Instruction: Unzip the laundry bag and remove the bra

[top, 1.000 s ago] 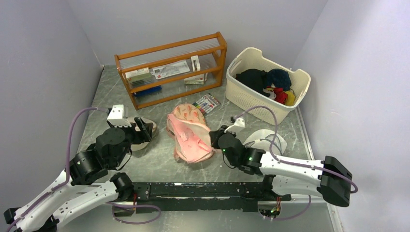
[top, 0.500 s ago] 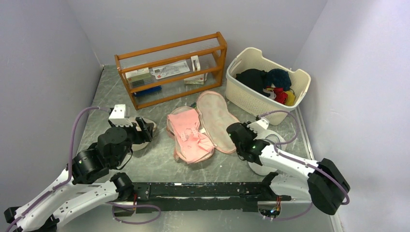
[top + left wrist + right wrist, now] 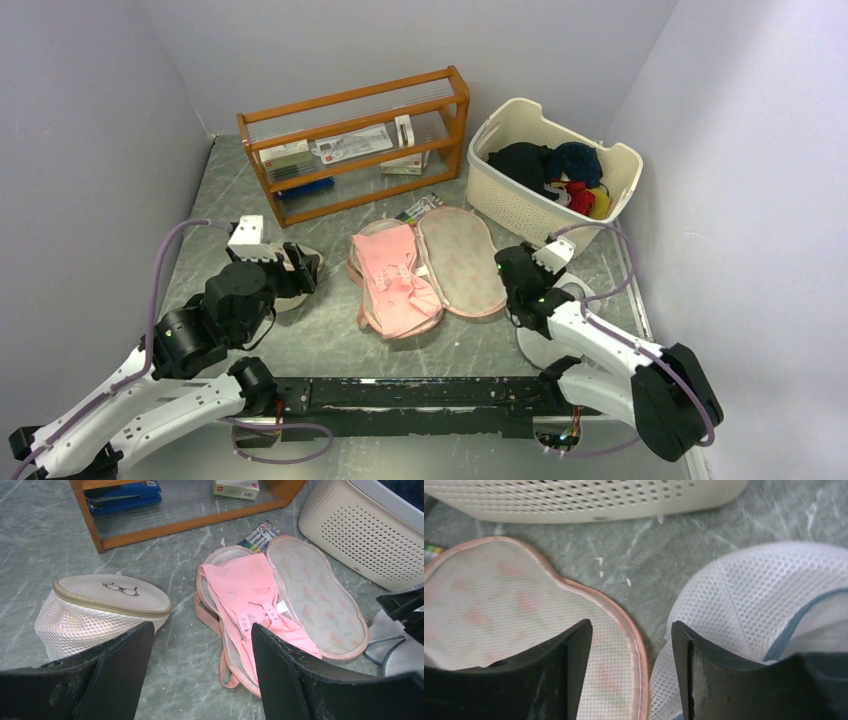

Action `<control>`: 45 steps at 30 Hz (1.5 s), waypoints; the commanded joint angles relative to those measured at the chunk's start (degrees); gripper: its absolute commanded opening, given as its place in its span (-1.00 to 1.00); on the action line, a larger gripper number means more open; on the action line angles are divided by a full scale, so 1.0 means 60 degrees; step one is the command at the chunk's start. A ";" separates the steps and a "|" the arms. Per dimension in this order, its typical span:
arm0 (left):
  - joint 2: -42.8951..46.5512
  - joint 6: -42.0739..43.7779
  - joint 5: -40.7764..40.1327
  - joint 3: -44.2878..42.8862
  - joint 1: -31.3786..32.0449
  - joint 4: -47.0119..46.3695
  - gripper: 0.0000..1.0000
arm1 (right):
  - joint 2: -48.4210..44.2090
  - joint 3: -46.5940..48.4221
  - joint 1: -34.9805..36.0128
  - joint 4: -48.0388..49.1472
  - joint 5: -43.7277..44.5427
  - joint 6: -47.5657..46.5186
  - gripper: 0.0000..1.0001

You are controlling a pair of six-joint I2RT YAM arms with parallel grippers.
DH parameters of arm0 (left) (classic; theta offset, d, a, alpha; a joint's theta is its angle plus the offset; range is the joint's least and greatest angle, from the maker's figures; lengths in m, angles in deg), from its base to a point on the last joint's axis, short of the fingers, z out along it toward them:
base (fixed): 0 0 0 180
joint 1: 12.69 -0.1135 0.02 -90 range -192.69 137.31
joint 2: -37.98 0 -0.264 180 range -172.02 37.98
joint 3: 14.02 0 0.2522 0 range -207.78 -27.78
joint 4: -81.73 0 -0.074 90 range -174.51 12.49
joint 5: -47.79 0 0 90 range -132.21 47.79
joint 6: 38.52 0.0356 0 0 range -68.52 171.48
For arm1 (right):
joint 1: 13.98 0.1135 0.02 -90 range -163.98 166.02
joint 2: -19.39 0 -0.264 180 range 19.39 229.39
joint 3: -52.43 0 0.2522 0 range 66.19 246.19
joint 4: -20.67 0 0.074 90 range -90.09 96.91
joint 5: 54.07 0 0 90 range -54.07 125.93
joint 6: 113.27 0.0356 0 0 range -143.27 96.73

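Okay, laundry bag (image 3: 458,262) lies unzipped and flat mid-table, bra (image 3: 395,285) on its left half. Both grippers empty: left gripper (image 3: 202,630) wide open, right gripper (image 3: 631,645) partly open over the flap rim. Risks: straps snag and drag the bag along; right pinches the white mesh disc (image 3: 749,595) instead. Count: one bag, one bra, one spectacles pouch (image 3: 107,597), two grippers.
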State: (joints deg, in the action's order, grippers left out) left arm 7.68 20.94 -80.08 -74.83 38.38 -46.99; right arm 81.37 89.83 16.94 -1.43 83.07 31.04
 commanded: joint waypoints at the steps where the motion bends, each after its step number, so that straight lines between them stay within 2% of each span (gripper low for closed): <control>1: -0.0132 0.0139 0.0121 0.0090 -0.0063 -0.0261 0.64 | -0.0831 -0.0004 -0.0040 0.0783 -0.0807 -0.2532 0.27; 4: -0.0120 0.0142 0.0125 0.0090 -0.0059 -0.0271 0.64 | -0.1108 0.0374 -0.0040 0.0985 -0.3200 -0.4226 0.48; 7: -0.0080 0.0167 0.0153 0.0109 -0.0064 -0.0312 0.65 | -0.1067 0.0689 -0.0026 0.1181 -0.6042 -0.4917 0.66; 11: -0.0145 0.0177 0.0184 0.0103 -0.0071 -0.0306 0.64 | -0.0627 0.0378 -0.0027 0.2470 -0.9941 -0.4102 0.77; 14: -0.0140 0.0156 0.0188 0.0105 -0.0067 -0.0282 0.64 | 0.0004 0.0027 -0.0026 0.3372 -1.1670 -0.2921 0.77; 20: -0.0093 0.0205 0.0279 0.0125 -0.0069 -0.0364 0.64 | 0.0614 -0.0777 -0.0030 0.4381 -1.2227 -0.1448 0.66; 32: -0.0096 0.0185 0.0276 0.0133 -0.0065 -0.0342 0.65 | 0.1687 -0.1483 -0.0070 0.6466 -1.2432 -0.0047 0.29; 38: -0.0186 0.0189 0.0298 0.0115 -0.0065 -0.0342 0.64 | 0.2307 -0.1765 -0.0070 0.7620 -1.2786 0.0500 -0.04; 45: -0.0172 0.0204 0.0332 0.0134 -0.0082 -0.0364 0.65 | 0.3058 -0.2011 -0.0070 0.8878 -1.3048 0.1041 -0.20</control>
State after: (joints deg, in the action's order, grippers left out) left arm 6.82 21.29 -78.96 -74.19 38.33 -47.41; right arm 97.94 78.64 16.83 44.60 6.70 34.67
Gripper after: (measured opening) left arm 0.822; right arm 0.430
